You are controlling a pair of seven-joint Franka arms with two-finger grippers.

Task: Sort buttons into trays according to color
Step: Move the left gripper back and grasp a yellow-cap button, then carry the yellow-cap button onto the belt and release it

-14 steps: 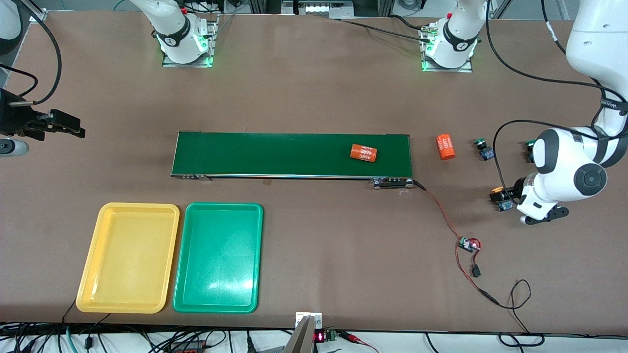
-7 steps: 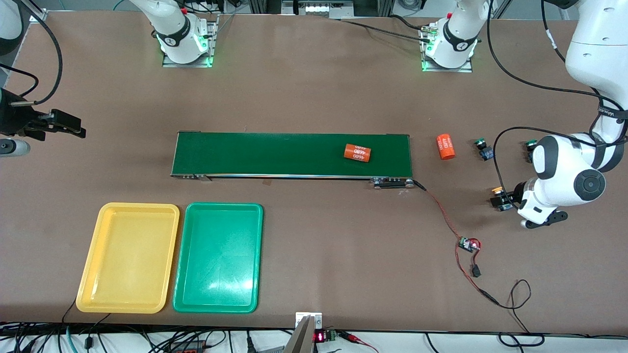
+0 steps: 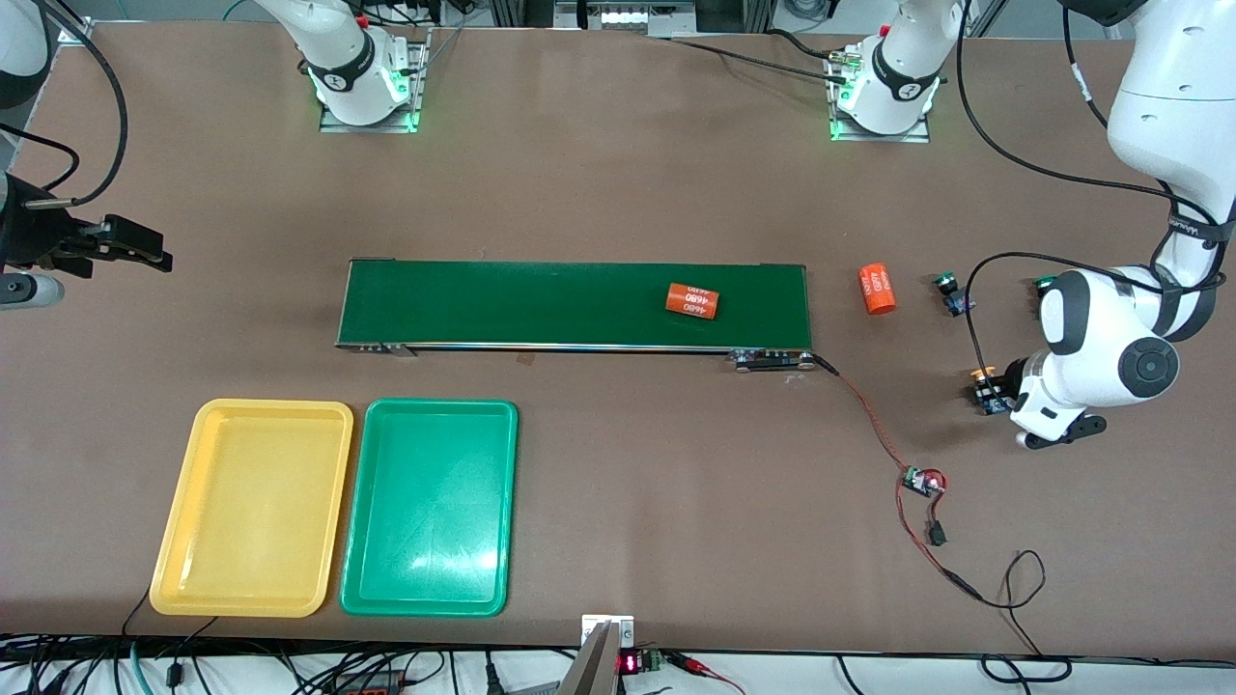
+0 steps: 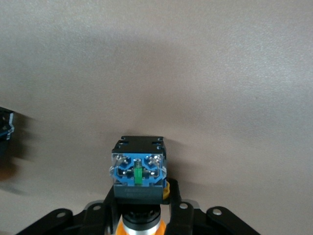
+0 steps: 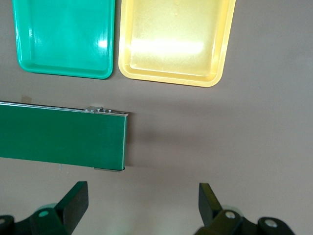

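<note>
My arms [image 3: 1168,87] were glossy white, built of rounded shells with dark grey round caps at the joints and black bands between segments. My two bases [image 3: 884,97] sat on metal plates and glowed green around their lower rims. Black cables looped loosely along my left arm. My left gripper [image 4: 141,215] was matte black, with silver screws set in rounded lugs. My right gripper [image 5: 144,200] was black too, with flat, angular fingers [image 5: 76,198].

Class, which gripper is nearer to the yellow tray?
Right. The right gripper hangs open past the conveyor's end, with the yellow tray in its view; the left gripper holds a yellow-capped button at the table's left-arm end.
</note>
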